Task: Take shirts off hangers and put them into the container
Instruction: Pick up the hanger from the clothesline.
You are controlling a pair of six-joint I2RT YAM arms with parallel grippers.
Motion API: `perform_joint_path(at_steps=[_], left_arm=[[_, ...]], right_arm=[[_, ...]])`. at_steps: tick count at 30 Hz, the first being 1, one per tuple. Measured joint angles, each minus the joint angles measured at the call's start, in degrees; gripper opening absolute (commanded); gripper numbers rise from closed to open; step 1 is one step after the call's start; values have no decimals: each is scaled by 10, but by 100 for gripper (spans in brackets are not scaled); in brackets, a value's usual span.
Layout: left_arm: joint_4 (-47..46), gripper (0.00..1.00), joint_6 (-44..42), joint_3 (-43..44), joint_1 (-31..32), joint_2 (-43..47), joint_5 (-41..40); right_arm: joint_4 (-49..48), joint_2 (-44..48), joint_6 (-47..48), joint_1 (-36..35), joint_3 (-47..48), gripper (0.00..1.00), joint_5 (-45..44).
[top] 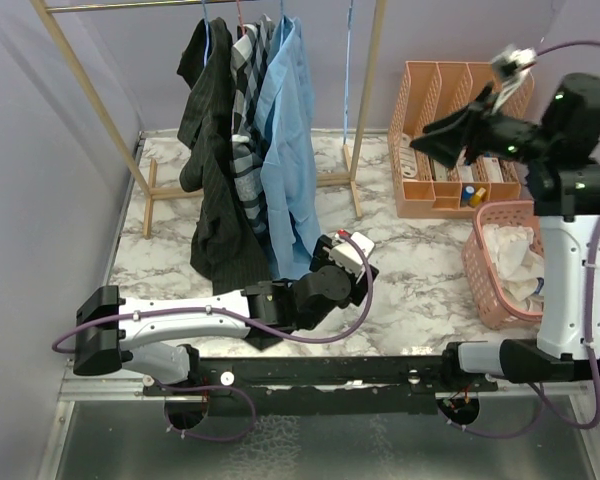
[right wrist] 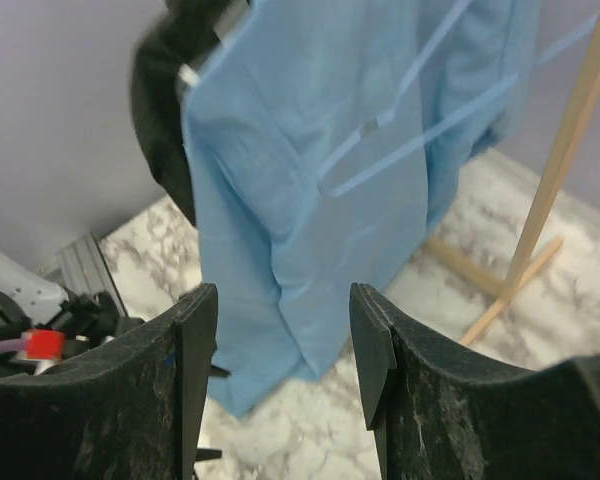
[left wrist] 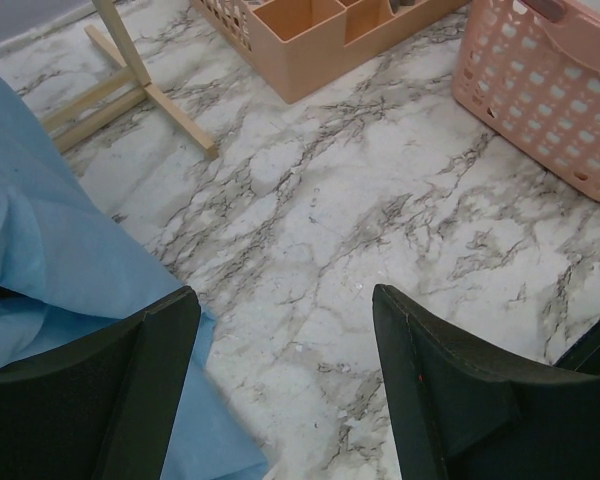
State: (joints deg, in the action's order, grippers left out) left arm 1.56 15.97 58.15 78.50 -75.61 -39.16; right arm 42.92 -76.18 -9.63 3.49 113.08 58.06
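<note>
Three shirts hang from the wooden rack on wire hangers: a black pinstriped one (top: 212, 180), a checked one (top: 248, 120) and a light blue one (top: 288, 150). A bare light blue hanger (top: 349, 60) hangs to their right. A white shirt (top: 510, 255) lies in the salmon-pink container (top: 485, 290). My left gripper (top: 352, 262) is low by the blue shirt's hem, open (left wrist: 283, 295), with blue cloth (left wrist: 60, 270) against its left finger and mostly marble between the fingers. My right gripper (top: 432, 132) is raised high and open (right wrist: 282, 292), facing the blue shirt (right wrist: 320, 170) from a distance.
A peach file organizer (top: 450, 130) stands at the back right, behind the container (left wrist: 550, 90). The rack's wooden foot (left wrist: 130, 90) and post (right wrist: 570, 130) stand on the marble table. Purple walls close off the left and back.
</note>
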Motion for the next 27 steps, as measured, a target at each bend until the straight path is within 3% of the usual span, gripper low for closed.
perform_joint_path(at_steps=[3,6,16,27], left_arm=[[9,72,-11,12,0,-1,-12],[12,72,-23,25,0,0,-24],[45,71,-64,79,0,34,-55],[95,69,-108,153,0,50,-98]], right_arm=[[29,8,35,-64,-75,56,-64],[54,-7,56,-93,-82,55,-113],[64,-93,104,-193,104,55,-239],[46,-186,151,-320,168,60,-353]])
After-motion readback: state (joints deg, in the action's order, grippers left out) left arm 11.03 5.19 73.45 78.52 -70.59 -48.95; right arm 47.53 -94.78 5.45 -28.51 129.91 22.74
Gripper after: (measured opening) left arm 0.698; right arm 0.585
